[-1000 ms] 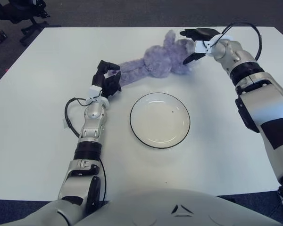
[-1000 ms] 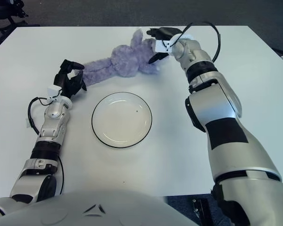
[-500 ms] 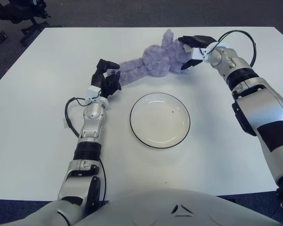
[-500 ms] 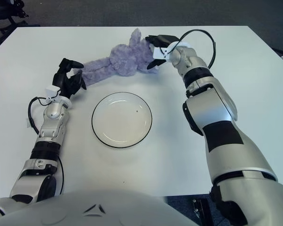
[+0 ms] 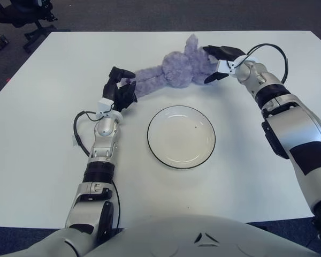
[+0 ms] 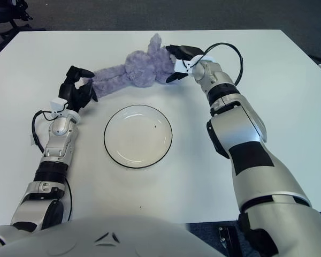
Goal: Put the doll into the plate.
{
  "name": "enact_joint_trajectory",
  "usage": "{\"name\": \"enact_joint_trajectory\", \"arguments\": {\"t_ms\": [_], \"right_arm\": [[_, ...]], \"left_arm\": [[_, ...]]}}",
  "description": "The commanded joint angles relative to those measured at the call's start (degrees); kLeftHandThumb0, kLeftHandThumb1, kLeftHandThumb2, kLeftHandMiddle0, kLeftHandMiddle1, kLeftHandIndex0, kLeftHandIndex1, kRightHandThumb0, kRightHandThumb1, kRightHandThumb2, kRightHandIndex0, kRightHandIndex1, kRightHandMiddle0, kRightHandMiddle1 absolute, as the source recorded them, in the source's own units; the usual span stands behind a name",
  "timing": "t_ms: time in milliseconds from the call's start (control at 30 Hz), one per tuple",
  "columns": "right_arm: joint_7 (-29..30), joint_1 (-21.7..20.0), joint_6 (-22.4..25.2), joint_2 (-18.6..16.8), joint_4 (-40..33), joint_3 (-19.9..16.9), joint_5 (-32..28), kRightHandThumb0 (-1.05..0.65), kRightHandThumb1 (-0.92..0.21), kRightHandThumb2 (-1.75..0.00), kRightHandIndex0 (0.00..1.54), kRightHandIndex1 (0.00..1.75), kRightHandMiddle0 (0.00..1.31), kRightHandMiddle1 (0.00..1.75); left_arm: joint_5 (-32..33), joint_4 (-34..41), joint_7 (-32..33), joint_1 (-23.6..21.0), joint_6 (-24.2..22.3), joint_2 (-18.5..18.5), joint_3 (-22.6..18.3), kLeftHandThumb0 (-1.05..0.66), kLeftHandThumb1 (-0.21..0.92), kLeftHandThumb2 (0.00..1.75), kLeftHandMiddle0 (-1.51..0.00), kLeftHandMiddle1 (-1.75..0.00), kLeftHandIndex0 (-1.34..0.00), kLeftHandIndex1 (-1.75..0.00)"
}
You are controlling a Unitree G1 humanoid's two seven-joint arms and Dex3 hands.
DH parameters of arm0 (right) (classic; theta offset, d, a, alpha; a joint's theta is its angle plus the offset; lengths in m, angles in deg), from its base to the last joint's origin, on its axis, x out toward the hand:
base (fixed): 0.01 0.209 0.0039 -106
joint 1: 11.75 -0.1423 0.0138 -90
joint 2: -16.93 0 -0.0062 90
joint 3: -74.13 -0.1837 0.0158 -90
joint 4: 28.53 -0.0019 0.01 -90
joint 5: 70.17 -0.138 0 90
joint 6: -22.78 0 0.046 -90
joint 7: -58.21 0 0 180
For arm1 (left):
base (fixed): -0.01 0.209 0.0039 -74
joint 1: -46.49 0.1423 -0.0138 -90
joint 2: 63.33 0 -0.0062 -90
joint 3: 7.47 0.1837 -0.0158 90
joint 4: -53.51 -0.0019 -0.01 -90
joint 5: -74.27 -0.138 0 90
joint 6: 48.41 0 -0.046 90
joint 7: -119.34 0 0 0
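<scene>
Purple doll [image 5: 174, 72] lies stretched between both hands, behind the plate [image 5: 181, 136].

Both views come from the robot's head, looking forward and steeply down over its own chest onto the white surface [image 5: 43, 107]. They sit side by side, so nearly everything is shared: the plate [image 5: 181, 136], the doll [image 5: 171, 72] and both arms. The left eye view takes in more of the office chair [image 5: 21, 16] on the floor beyond; the right eye view shows more of the right arm's upper part
</scene>
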Motion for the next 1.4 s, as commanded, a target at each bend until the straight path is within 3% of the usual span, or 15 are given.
{"name": "enact_joint_trajectory", "arguments": {"t_ms": [0,133,200,267,300,400,567,667,733,967,1133,1267,1367], "right_arm": [[-1.0,2.2,1.8,-0.5,1.4,0.1,0.0,-0.51,-0.79,-0.01,0.40,0.02,0.45,0.05],[1.8,2.4,2.8,-0.7,1.4,0.8,1.0,-0.47,-0.83,-0.01,0.53,0.03,0.58,0.08],[6.8,3.1,3.8,-1.1,1.3,1.5,2.1,-0.41,-0.85,-0.01,0.64,0.08,0.67,0.16],[11.3,3.8,4.5,-1.5,1.2,2.2,3.1,-0.38,-0.89,-0.08,0.61,0.49,0.64,0.76],[12.9,4.0,4.6,-1.7,1.2,2.4,3.3,-0.24,-0.90,-0.10,0.57,0.82,0.64,0.89],[17.6,4.8,4.6,-2.0,1.2,3.0,3.9,-0.08,-0.85,-0.26,0.49,1.24,0.64,1.08],[20.7,5.3,4.5,-2.3,1.4,3.6,4.3,-0.02,-0.80,-0.38,0.45,1.42,0.63,1.18],[25.0,6.3,4.0,-2.4,1.3,4.4,5.2,-0.01,-0.60,-0.82,0.45,1.53,0.48,1.56],[26.0,6.4,3.5,-2.3,1.3,4.6,5.3,0.00,-0.55,-0.93,0.46,1.54,0.44,1.65],[29.9,7.2,0.7,-1.6,1.0,4.8,4.9,0.00,-0.50,-1.04,0.48,1.55,0.40,1.74],[36.0,8.7,-1.5,-0.8,0.2,5.2,5.5,0.00,-0.44,-1.14,0.49,1.64,0.39,1.75],[42.5,9.8,-2.4,0.2,-0.4,7.2,7.9,0.00,-0.38,-1.19,0.52,1.72,0.50,1.60],[47.0,10.9,-3.4,1.2,-0.9,8.5,9.4,0.00,-0.36,-1.22,0.52,1.74,0.50,1.60]], "left_arm": [[0.1,-0.9,-0.2,2.3,1.1,-0.3,0.0,-0.35,0.92,0.36,-1.04,-1.75,-0.37,-1.57],[0.1,-1.1,-0.2,2.3,1.3,-0.4,0.0,-0.35,0.92,0.36,-1.04,-1.75,-0.37,-1.57],[0.1,-1.1,-0.2,2.2,1.4,-0.4,0.1,-0.35,0.92,0.36,-1.04,-1.75,-0.37,-1.57],[0.1,-1.2,-0.2,2.2,1.5,-0.4,0.1,-0.35,0.92,0.36,-1.04,-1.75,-0.37,-1.57],[0.1,-1.2,-0.2,2.2,1.5,-0.4,0.1,-0.35,0.92,0.36,-1.04,-1.75,-0.37,-1.57],[0.1,-1.2,-0.2,2.1,1.5,-0.5,0.2,-0.35,0.92,0.36,-1.04,-1.75,-0.37,-1.57],[0.1,-1.3,-0.2,2.1,1.6,-0.4,0.2,-0.35,0.92,0.36,-1.03,-1.75,-0.37,-1.57],[0.1,-1.4,-0.3,2.1,1.7,-0.4,0.2,-0.35,0.92,0.36,-1.04,-1.75,-0.37,-1.57],[0.1,-1.4,-0.3,2.1,1.7,-0.4,0.2,-0.35,0.92,0.36,-1.04,-1.75,-0.37,-1.57],[0.1,-1.4,-0.4,2.1,1.8,-0.5,0.3,-0.35,0.92,0.36,-1.04,-1.75,-0.37,-1.57],[0.1,-1.5,-0.4,2.0,1.9,-0.5,0.4,-0.35,0.92,0.36,-1.04,-1.75,-0.37,-1.57],[0.1,-1.4,-0.5,2.0,1.8,-0.5,0.4,-0.35,0.92,0.36,-1.04,-1.75,-0.37,-1.57],[0.1,-1.5,-0.5,1.9,1.8,-0.5,0.4,-0.35,0.92,0.36,-1.04,-1.75,-0.37,-1.57]]}}
